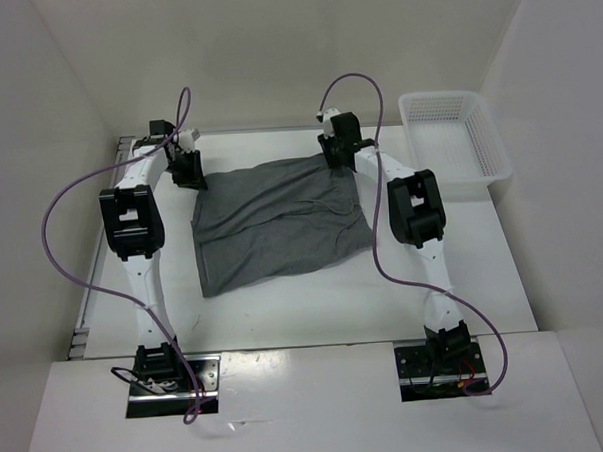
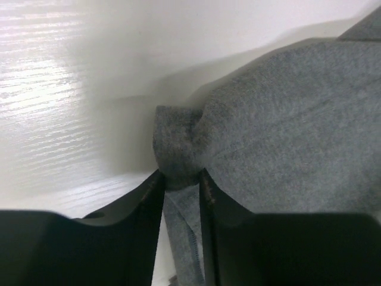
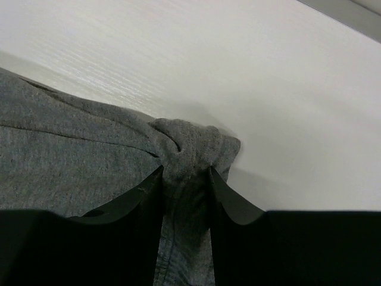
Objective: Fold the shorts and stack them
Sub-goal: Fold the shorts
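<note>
Shorts (image 1: 276, 222) lie on the white table (image 1: 315, 305) between pale walls (image 1: 274, 47), left tool (image 2: 180, 182) and right tool (image 3: 184, 173) each pinching a corner.

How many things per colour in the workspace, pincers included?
Grey: 1, the shorts
White: 1, the mesh basket
Black: 2, the left pincer and the right pincer
Total: 4

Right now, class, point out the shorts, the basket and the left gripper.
shorts (image 1: 281, 222), top view, the middle of the spread grey fabric.
basket (image 1: 468, 180), top view, its near rim.
left gripper (image 2: 180, 180), left wrist view, midway between its fingertips, which pinch a fabric corner.
</note>
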`<state>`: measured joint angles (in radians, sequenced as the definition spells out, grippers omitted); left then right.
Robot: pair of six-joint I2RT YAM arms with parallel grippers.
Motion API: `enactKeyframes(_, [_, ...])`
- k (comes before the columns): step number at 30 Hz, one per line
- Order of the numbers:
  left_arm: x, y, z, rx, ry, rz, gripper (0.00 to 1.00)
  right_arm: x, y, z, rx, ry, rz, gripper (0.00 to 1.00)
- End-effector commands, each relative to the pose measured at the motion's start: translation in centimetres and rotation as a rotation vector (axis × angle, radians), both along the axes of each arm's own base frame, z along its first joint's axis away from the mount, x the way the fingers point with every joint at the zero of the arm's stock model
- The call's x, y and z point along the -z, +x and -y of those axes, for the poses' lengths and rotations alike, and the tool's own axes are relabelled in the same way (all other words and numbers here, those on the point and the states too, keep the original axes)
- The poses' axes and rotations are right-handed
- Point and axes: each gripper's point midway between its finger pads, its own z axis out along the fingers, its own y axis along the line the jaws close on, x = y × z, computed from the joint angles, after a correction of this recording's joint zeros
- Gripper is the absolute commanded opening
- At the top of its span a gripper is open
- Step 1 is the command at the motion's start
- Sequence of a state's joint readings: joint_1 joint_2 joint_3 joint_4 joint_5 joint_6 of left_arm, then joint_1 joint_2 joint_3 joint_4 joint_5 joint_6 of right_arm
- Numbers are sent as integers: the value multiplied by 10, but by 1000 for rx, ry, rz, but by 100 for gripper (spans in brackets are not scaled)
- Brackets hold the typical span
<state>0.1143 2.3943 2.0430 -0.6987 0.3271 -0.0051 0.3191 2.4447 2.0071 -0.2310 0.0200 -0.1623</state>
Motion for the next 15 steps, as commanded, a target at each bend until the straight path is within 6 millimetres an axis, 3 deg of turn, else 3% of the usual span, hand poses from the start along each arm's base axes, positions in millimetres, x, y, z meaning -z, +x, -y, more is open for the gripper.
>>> enactKeyframes(1, [-13, 13, 8, 28, -29, 49, 33, -18, 4, -5, -6, -10, 57, 37])
enactKeyframes(3, [-11, 15, 13, 38, -29, 51, 26, -18, 2, -11, -17, -10, 58, 37])
enactKeyframes(4, [-12, 15, 14, 42, -37, 51, 17, -18, 2, -11, -17, -10, 58, 37])
enactKeyframes(8, [-14, 17, 12, 37, -27, 60, 3, -20, 1, -11, -23, -18, 60, 37])
enactKeyframes(11, [-31, 24, 7, 25, 2, 98, 3, -15, -4, -7, -22, -36, 48, 37])
enactKeyframes(15, [-48, 32, 0, 5, 42, 144, 0, -28, -1, 0, -6, -68, 78, 25])
